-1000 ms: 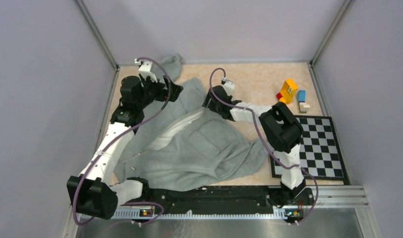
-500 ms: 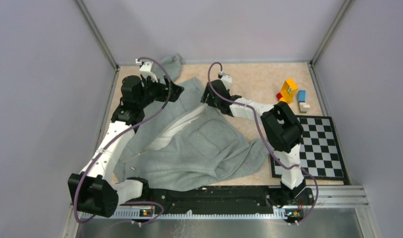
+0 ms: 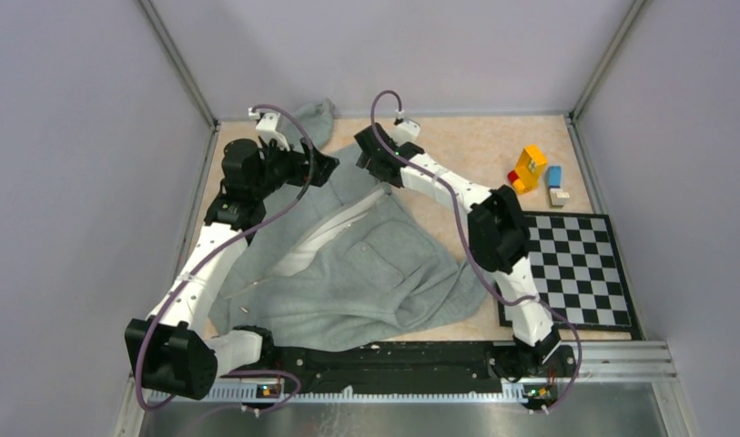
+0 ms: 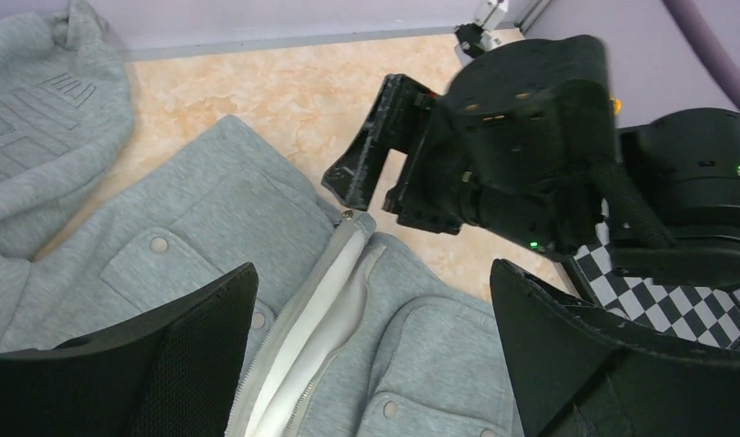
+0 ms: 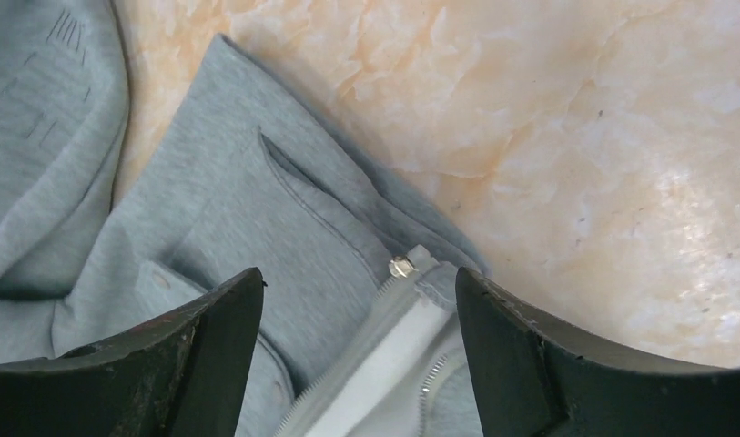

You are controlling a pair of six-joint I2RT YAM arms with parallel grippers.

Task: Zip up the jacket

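The jacket (image 3: pixel 366 264) was judged soft and limp. The left claw (image 4: pixel 373 273) and right claw (image 5: pixel 357 278) were found open, empty. Grasping at the zip end (image 5: pixel 401 267) was advised.

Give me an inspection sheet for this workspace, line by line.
Surface: beige marbled table, largely covered by cloth.
Job's things: jacket spread out, rumpled; zipper open, white lining showing.
Clutter: checkerboard and coloured blocks on the right side.
Grippers: left gripper open, empty, above the jacket; right gripper open, empty, over the zipper's far end.
Cables: purple cables loop above both arms.
Surroundings: grey walls; metal frame rails along the table's edges.
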